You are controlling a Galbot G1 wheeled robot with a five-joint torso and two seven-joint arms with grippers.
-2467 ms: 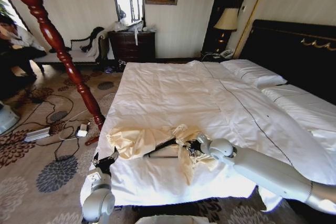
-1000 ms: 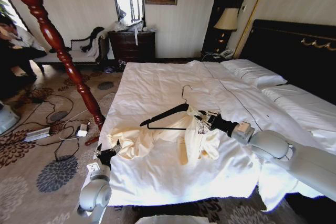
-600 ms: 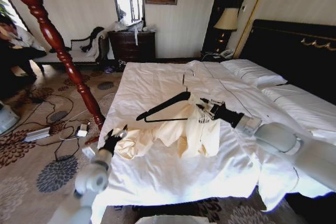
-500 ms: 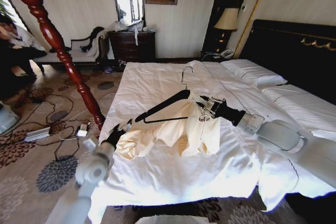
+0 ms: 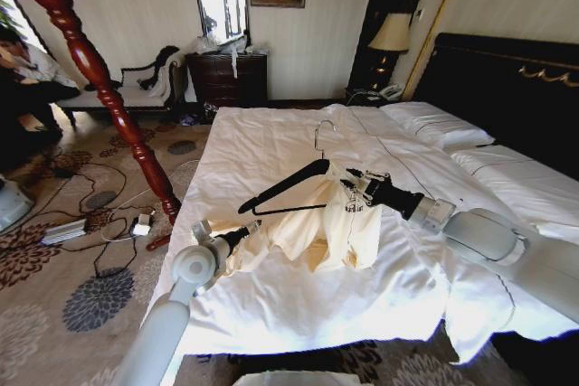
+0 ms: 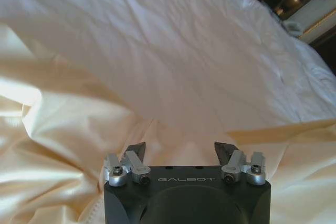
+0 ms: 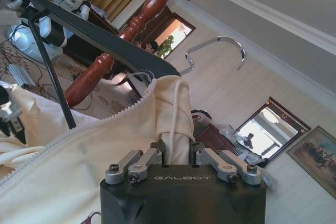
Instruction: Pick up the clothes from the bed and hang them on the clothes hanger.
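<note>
My right gripper (image 5: 355, 189) is pinched shut on the clothes (image 5: 339, 223), up near the neck. It holds them above the middle of the bed (image 5: 289, 146). One shoulder of the clothes is already on the clothes hanger (image 5: 282, 190). The rest droops down and one sleeve trails over the sheet toward my left side.

My left gripper (image 5: 249, 227) is low by the bed's near edge, right at that trailing sleeve. In the left wrist view its fingers (image 6: 135, 150) are spread wide, with cream cloth (image 6: 63, 145) all around them and nothing pinched yet.

I think the clothes are very light and very soft. They fold and sag wherever I do not hold them. They look thin and smooth, so they could slip off the hanger's bare arm. A good place to grab is a thick bit, like the collar, the zip edge or the shoulder seam. A pinch on loose thin cloth may just bunch up or slide out.

The hanger is stiff and light. Its silver hook (image 5: 319, 136) sticks up, free.
</note>
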